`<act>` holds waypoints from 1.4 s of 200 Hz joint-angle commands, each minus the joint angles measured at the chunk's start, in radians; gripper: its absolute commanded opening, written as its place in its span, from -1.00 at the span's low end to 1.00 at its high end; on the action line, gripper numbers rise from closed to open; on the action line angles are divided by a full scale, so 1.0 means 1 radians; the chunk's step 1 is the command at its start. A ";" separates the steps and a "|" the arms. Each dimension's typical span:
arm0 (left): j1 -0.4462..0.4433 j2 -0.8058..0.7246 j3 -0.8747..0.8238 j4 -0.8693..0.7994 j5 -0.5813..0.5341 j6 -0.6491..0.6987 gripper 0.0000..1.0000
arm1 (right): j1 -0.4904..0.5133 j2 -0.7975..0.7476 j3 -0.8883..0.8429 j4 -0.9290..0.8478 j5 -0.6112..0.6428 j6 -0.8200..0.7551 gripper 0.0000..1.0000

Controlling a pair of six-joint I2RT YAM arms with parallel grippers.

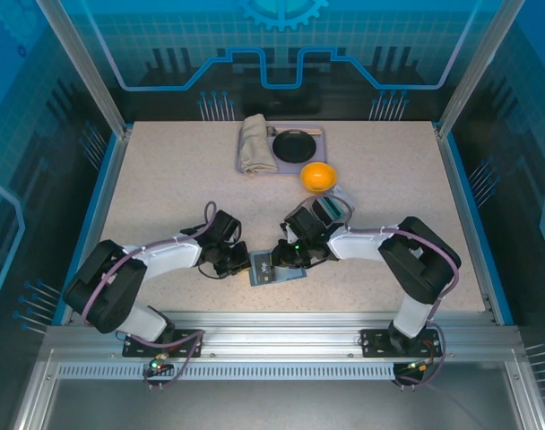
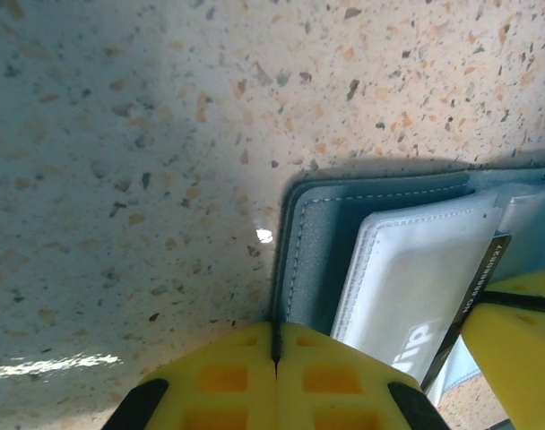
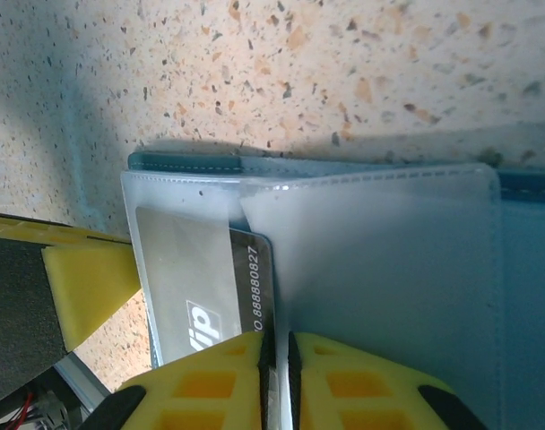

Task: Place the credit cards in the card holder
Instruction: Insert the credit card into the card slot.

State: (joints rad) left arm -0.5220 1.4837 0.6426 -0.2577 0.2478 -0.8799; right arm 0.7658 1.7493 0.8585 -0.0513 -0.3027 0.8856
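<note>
Top external view: aluminium rail (image 1: 272,345) nearest the lens; beyond it a speckled beige tabletop (image 1: 165,179) inside a blue-lit enclosure. At the far edge, a tray (image 1: 286,168) carries a folded cloth (image 1: 255,143) and a dark dish (image 1: 297,145), with an orange (image 1: 318,176) bowl beside it. The left gripper (image 1: 239,262) and right gripper (image 1: 281,260) meet at the opened card holder (image 1: 272,267) near the front edge.

Left wrist view: the left gripper (image 2: 275,336) is fully closed, pinching the card holder's (image 2: 317,233) blue edge against the tabletop (image 2: 165,134).

Right wrist view: the right gripper (image 3: 277,345) is nearly closed on a dark credit card (image 3: 250,278) lying partly inside the card holder's (image 3: 523,269) clear pocket. Legible on the card: "ip" and "88880827".
</note>
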 commanded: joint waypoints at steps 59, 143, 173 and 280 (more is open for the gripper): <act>-0.017 0.029 0.041 -0.027 0.001 0.045 -1.00 | 0.013 0.055 0.086 -0.001 -0.056 -0.028 -0.68; -0.018 -0.013 0.039 -0.085 -0.059 0.052 -1.00 | -0.003 -0.051 0.108 -0.207 0.083 -0.138 -0.42; -0.018 -0.032 0.043 -0.101 -0.075 0.056 -1.00 | -0.007 -0.061 0.140 -0.354 0.193 -0.208 -0.39; -0.018 -0.039 0.055 -0.132 -0.091 0.074 -1.00 | 0.004 -0.027 0.185 -0.535 0.423 -0.259 -0.63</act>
State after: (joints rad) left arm -0.5343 1.4704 0.6804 -0.3447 0.1787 -0.8303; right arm 0.7593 1.7294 1.0058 -0.4808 0.0093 0.6529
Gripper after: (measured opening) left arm 0.046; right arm 0.192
